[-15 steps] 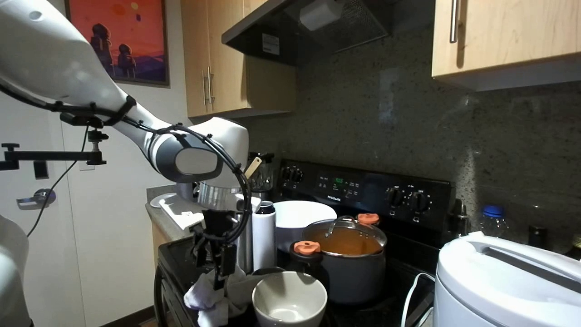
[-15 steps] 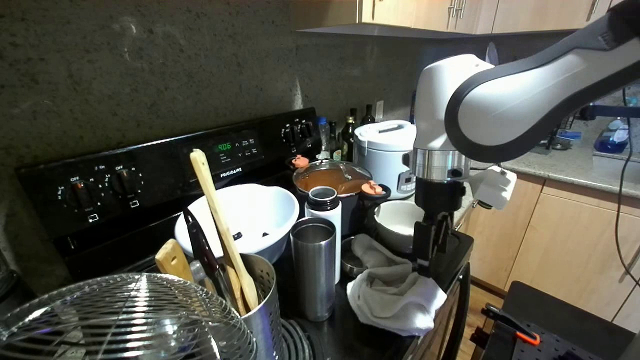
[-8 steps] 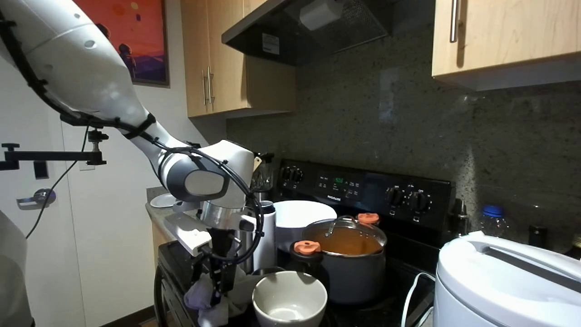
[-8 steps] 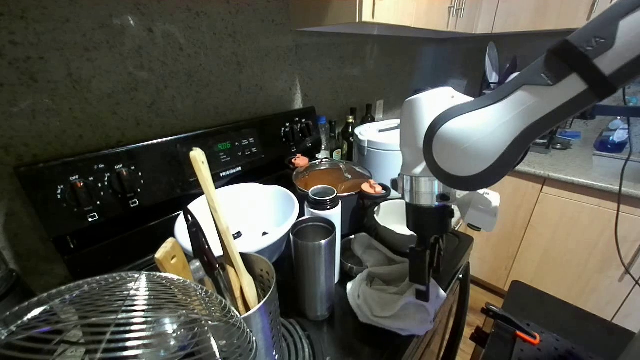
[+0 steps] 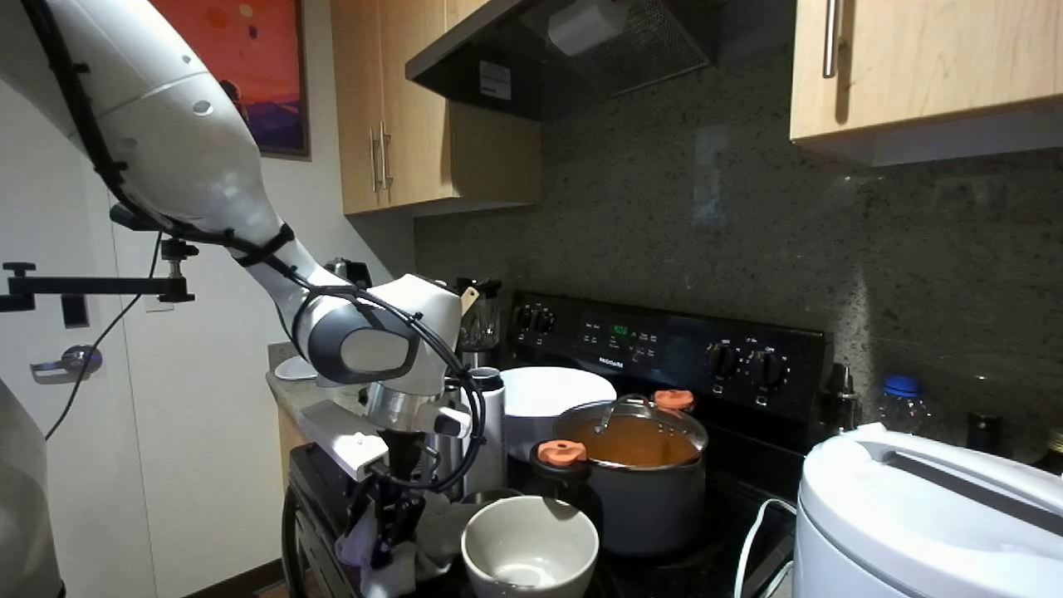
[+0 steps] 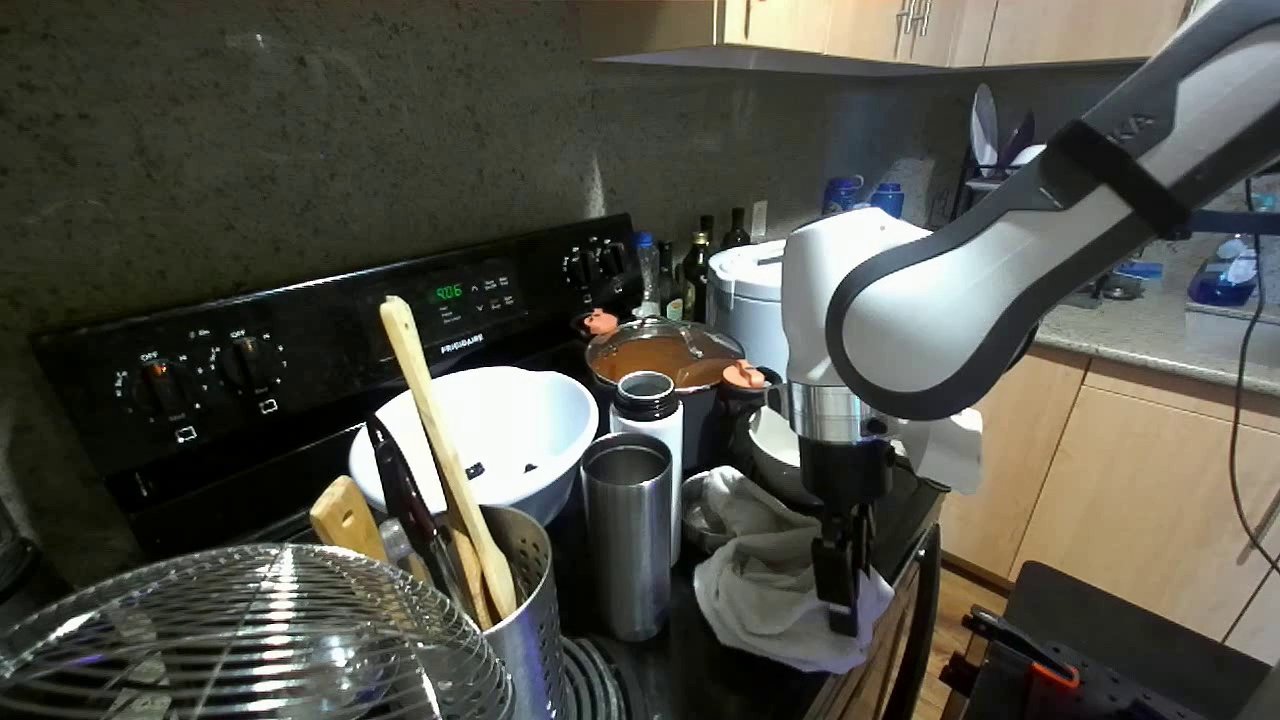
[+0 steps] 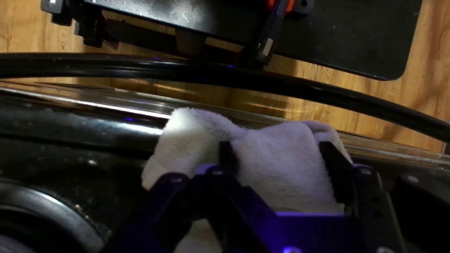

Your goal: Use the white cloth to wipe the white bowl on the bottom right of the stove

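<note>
The white cloth (image 6: pixel 755 600) lies crumpled on the front edge of the stove in an exterior view. The white bowl (image 5: pixel 530 548) stands upright beside the cloth, and my arm partly hides it in an exterior view (image 6: pixel 772 447). My gripper (image 6: pixel 846 612) points down with its fingertips at the cloth. In the wrist view my gripper (image 7: pixel 276 149) is open, one finger (image 7: pixel 228 158) on each side of a raised fold of the cloth (image 7: pixel 281 158). The fingers stand wide apart. Whether they press on the cloth cannot be told.
A steel tumbler (image 6: pixel 627 540) and a white bottle (image 6: pixel 660 430) stand close to the cloth. A lidded pot (image 5: pixel 639 498) with orange handles is behind the bowl. A large white basin (image 6: pixel 500 430), a utensil holder (image 6: pixel 530 570) and a rice cooker (image 5: pixel 922 515) surround them. The oven handle (image 7: pixel 197 72) runs along the front.
My gripper has come down from above onto the cloth, moving away from the bowl's side. It has begun to close. The cloth and the bowl have not visibly moved.
</note>
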### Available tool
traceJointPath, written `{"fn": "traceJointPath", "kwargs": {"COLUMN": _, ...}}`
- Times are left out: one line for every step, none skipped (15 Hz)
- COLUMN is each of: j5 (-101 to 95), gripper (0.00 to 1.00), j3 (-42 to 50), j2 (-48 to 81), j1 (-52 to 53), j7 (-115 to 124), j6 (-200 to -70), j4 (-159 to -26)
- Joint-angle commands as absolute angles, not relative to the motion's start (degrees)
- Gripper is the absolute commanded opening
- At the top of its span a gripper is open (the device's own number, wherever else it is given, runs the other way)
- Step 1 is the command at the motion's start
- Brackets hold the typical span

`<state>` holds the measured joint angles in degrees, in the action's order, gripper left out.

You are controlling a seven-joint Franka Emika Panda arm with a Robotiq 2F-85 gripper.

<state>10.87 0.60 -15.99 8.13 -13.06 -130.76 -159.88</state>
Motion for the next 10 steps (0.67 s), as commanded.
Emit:
{"fn": "traceJointPath", "kwargs": {"j5": 10.46, "gripper": 0.34, "j3": -0.6, "j2": -15.04, "j1": 7.68, "j7": -12.19, "j6": -134.35, "j4": -159.78}}
{"fn": "traceJointPath", "kwargs": {"j5": 10.06, "gripper": 0.27, "j3": -0.79, "j2": -15.16, "j1": 7.58, "j7": -11.76, "j6": -135.53, "j4": -159.81}}
{"fn": "traceJointPath", "kwargs": {"j5": 9.47, "gripper": 0.2, "j3": -0.96, "j2": -15.29, "j1": 7.44, "j7": -11.28, "j6": -135.93, "j4": -159.73}}
{"fn": "traceJointPath", "kwargs": {"j5": 8.9, "gripper": 0.12, "j3": -1.07, "j2": -15.85, "j1": 7.35, "j7": -11.04, "j6": -135.92, "j4": -159.69}}
{"fn": "traceJointPath", "kwargs": {"j5": 8.33, "gripper": 0.06, "j3": -1.15, "j2": -16.37, "j1": 7.27, "j7": -10.83, "j6": -134.97, "j4": -159.61}}
{"fn": "traceJointPath", "kwargs": {"j5": 7.74, "gripper": 0.03, "j3": -1.13, "j2": -17.53, "j1": 7.19, "j7": -10.73, "j6": -132.5, "j4": -159.47}}
{"fn": "traceJointPath", "kwargs": {"j5": 7.17, "gripper": 0.03, "j3": -1.04, "j2": -18.28, "j1": 7.13, "j7": -10.64, "j6": -129.87, "j4": -158.84}}
{"fn": "traceJointPath", "kwargs": {"j5": 6.37, "gripper": 0.0, "j3": -0.97, "j2": -19.41, "j1": 7.01, "j7": -10.7, "j6": -126.71, "j4": -158.3}}
{"fn": "traceJointPath", "kwargs": {"j5": 5.88, "gripper": 0.04, "j3": -0.81, "j2": -20.42, "j1": 6.98, "j7": -11.13, "j6": -123.85, "j4": -157.71}}
{"fn": "traceJointPath", "kwargs": {"j5": 5.64, "gripper": 0.05, "j3": -0.5, "j2": -22.14, "j1": 6.98, "j7": -11.99, "j6": -120.35, "j4": -156.99}}
